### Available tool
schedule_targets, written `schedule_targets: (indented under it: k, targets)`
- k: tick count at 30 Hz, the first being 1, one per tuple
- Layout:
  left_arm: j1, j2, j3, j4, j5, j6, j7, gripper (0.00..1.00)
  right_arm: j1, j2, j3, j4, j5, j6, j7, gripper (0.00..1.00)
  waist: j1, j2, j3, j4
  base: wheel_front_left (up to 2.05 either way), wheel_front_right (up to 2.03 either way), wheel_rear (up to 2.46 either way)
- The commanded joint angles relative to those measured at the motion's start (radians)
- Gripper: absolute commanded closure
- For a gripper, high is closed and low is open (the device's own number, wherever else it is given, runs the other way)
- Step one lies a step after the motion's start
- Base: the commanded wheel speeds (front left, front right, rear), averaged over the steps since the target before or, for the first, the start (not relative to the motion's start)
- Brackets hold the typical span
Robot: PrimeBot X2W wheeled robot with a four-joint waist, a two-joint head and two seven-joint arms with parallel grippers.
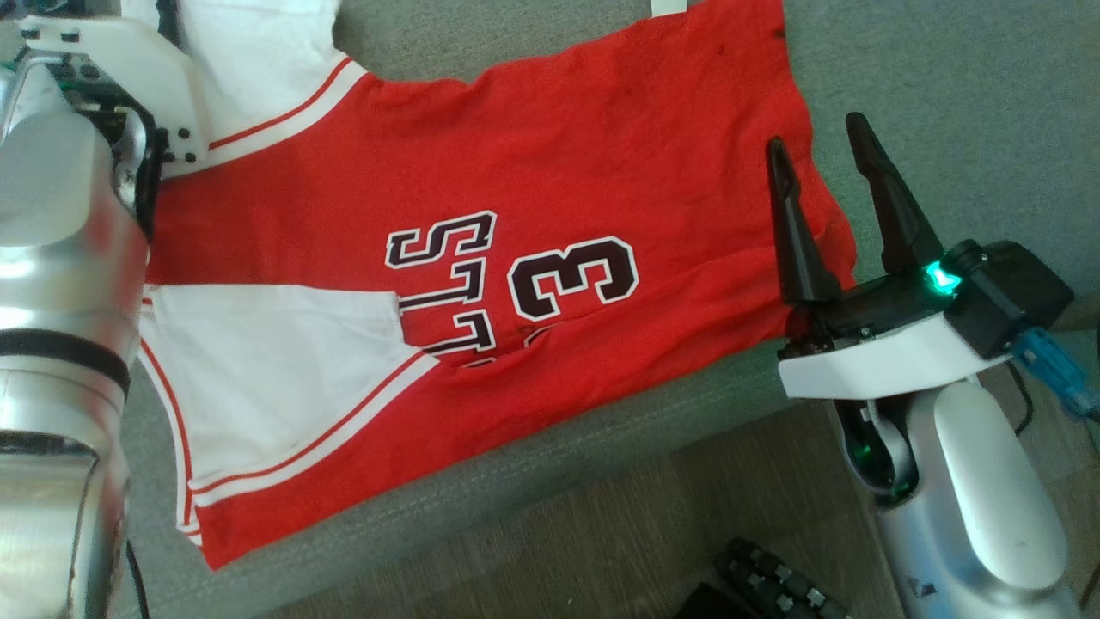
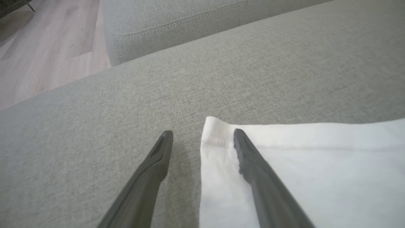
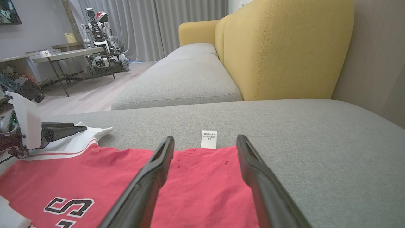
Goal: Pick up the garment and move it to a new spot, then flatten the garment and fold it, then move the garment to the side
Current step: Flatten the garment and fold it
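As seen from the head camera, found grey sofa seat (image 1: 945,86) running across the frame, with wood floor (image 1: 601,533) below its front edge. Noted yellow backrest (image 3: 284,47) behind the seat in right wrist view.

Found red jersey (image 1: 533,155) lying flat on the seat, printed side up, close to the front edge, hem toward the right arm and shoulders toward the left arm. Recorded near white sleeve (image 1: 266,370) folded in over the red body. Recorded far white sleeve (image 2: 316,164) lying out flat on the upholstery.

Found left gripper (image 2: 202,132) low over the corner of the far white sleeve, fingers apart, one above white cloth and the other above bare upholstery. Holding nothing; cannot tell whether touching the cloth.

Found right gripper (image 1: 816,129) at the hem, fingers apart and empty, one over the red edge and the other over bare seat.

Noted black lettering (image 1: 443,241) partly covered by the near white sleeve, with number 3 (image 1: 571,279) beside it uncovered. Noted small white care label (image 3: 209,139) sticking out past the jersey's far edge, between the right fingers in right wrist view.
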Motion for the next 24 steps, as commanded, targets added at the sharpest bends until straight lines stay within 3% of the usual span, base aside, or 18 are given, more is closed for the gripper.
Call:
schedule_targets:
  k: [1,2,3,4,15,18,24]
  targets:
    - [-0.039,0.042,0.003,-0.005,0.005,-0.011,-0.002,0.0,-0.021,0.011,0.011,-0.039,0.008,0.0,-0.009,0.0,-0.0001,0.0,0.006,0.002,0.0,0.0,0.0]
    - [-0.042,0.039,-0.001,0.002,0.004,-0.02,0.004,0.31,-0.022,0.011,0.01,-0.038,0.007,0.0,-0.009,0.0,-0.0001,0.0,0.008,0.004,0.0,0.0,0.0]
    - [-0.045,0.033,-0.006,0.007,0.005,-0.024,0.005,0.82,-0.023,0.011,0.008,-0.038,0.005,0.0,-0.009,0.0,-0.0001,0.0,0.01,0.006,0.0,0.0,0.0]
    - [-0.047,0.028,-0.009,0.01,0.004,-0.027,0.003,1.0,-0.024,0.011,0.005,-0.037,0.004,0.0,-0.009,0.0,-0.0001,0.0,0.01,0.009,0.0,0.0,0.0]
    - [-0.034,-0.037,0.017,-0.04,-0.052,-0.02,-0.136,1.0,-0.097,0.007,-0.048,0.04,-0.005,0.0,0.021,0.0,-0.0001,0.0,-0.024,0.086,0.0,0.0,0.0]
    - [-0.006,-0.061,0.03,-0.113,-0.074,-0.025,-0.147,1.0,-0.161,-0.005,-0.089,0.101,0.025,0.0,0.076,0.0,-0.0001,0.0,-0.037,0.125,0.0,0.0,0.0]
    - [0.124,-0.1,0.045,-0.386,-0.089,-0.035,-0.148,1.0,-0.314,-0.06,-0.163,0.295,0.083,0.0,0.217,0.0,-0.0001,0.0,-0.054,0.206,0.0,0.0,0.0]
